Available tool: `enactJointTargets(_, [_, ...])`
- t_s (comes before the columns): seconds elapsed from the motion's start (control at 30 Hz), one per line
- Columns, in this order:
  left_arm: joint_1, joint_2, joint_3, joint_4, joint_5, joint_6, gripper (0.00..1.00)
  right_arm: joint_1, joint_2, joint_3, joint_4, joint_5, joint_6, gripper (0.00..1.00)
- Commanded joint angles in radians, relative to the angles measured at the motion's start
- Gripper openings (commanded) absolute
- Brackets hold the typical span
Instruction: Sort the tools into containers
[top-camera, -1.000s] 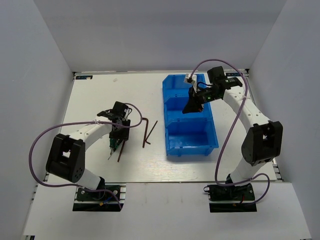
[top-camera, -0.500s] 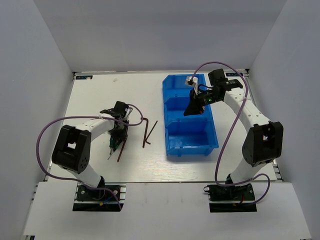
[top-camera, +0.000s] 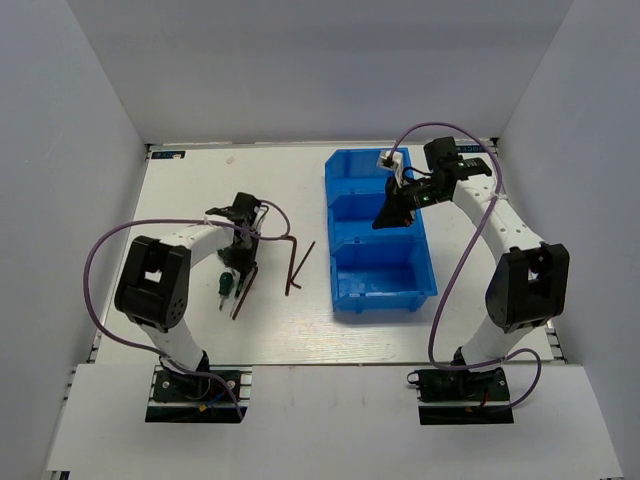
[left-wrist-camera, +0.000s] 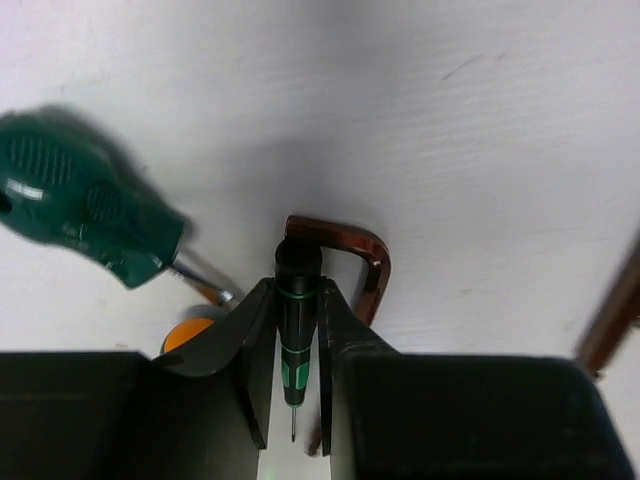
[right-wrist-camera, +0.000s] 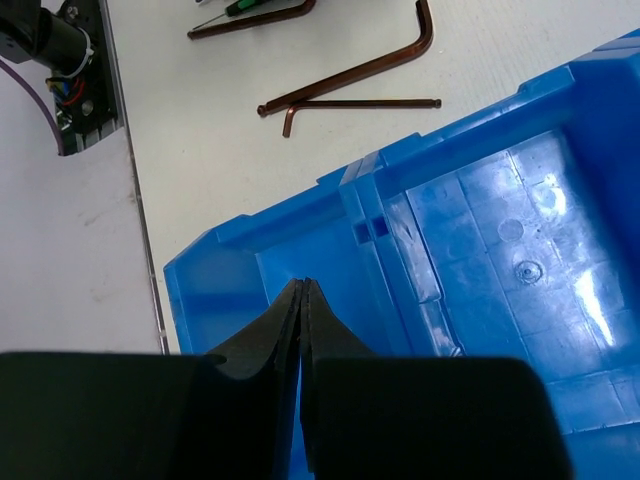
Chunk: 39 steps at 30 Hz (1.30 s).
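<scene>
I see the left gripper (left-wrist-camera: 297, 300) with its black jaws pressed against either side of a slim screwdriver (left-wrist-camera: 298, 268). It is a thin round tool with a black cap and glossy green bands, its metal tip pointing back toward the wrist. Just beyond it, a dark brown hex key (left-wrist-camera: 352, 243) bends in a smooth curve on the matte white surface (left-wrist-camera: 480, 120). A stubby screwdriver (left-wrist-camera: 85, 205) with a ribbed green handle lies to the left. The right gripper (right-wrist-camera: 303, 298) hangs over the glossy blue plastic bin (right-wrist-camera: 520, 200), its jaws pinched together on nothing. Two more long L-shaped hex keys (right-wrist-camera: 372, 66) lie on the surface beside the bin.
</scene>
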<state>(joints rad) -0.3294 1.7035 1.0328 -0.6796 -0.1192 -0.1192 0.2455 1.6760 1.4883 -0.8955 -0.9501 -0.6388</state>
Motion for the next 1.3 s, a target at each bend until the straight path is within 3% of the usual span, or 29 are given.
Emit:
enactJointTargets(0.0, [-0.016,-0.008,0.105,0.005,0.07,0.013,0.0,-0.014,-0.042,0.013,-0.029,-0.035,-0.021,0.06])
enactJointTargets(0.17, [-0.016,-0.065,0.352,0.0,0.31,0.038,0.0,-0.025,-0.041,0.026,-0.042,-0.049,-0.027,0.06])
enactJointTargets(0.33, [-0.016,-0.006,0.57,0.164,0.504,0.038,0.0,-0.031,-0.039,0.04,-0.054,-0.05,-0.03,0.06])
enactJointTargets(0.4, [-0.025,0.028,0.605,0.288,0.578,0.038,0.0,-0.037,-0.041,0.038,-0.051,-0.038,-0.03,0.06])
enactJointTargets(0.53, [-0.034,0.132,0.584,0.788,0.687,-0.058,0.0,-0.049,-0.067,0.02,-0.019,0.014,-0.007,0.04])
enactJointTargets(0.63, [-0.059,0.252,0.662,0.987,0.656,-0.123,0.0,-0.063,-0.107,-0.02,0.007,0.042,-0.01,0.04])
enactJointTargets(0.77, [-0.085,0.398,0.806,1.075,0.577,-0.157,0.0,-0.081,-0.16,-0.079,0.023,0.053,-0.03,0.03])
enactJointTargets(0.9, [-0.109,0.488,0.936,1.101,0.463,-0.186,0.0,-0.097,-0.187,-0.129,0.023,0.048,-0.033,0.03])
enactJointTargets(1.07, [-0.129,0.66,1.162,0.945,0.524,-0.198,0.0,-0.118,-0.19,-0.148,0.038,0.043,-0.03,0.03])
enactJointTargets(1.1, [-0.138,0.694,1.176,0.915,0.555,-0.207,0.01,-0.118,-0.182,-0.146,0.038,0.045,-0.027,0.12])
enactJointTargets(1.17, [-0.148,0.694,1.176,0.885,0.567,-0.208,0.21,-0.123,-0.161,-0.122,0.038,0.048,-0.027,0.36])
enactJointTargets(1.2, [-0.148,0.685,1.135,0.885,0.584,-0.208,0.32,-0.121,-0.151,-0.115,0.035,0.048,-0.028,0.55])
enactJointTargets(1.27, [-0.148,0.657,1.081,0.876,0.596,-0.198,0.42,-0.121,-0.131,-0.092,0.036,0.056,-0.03,0.79])
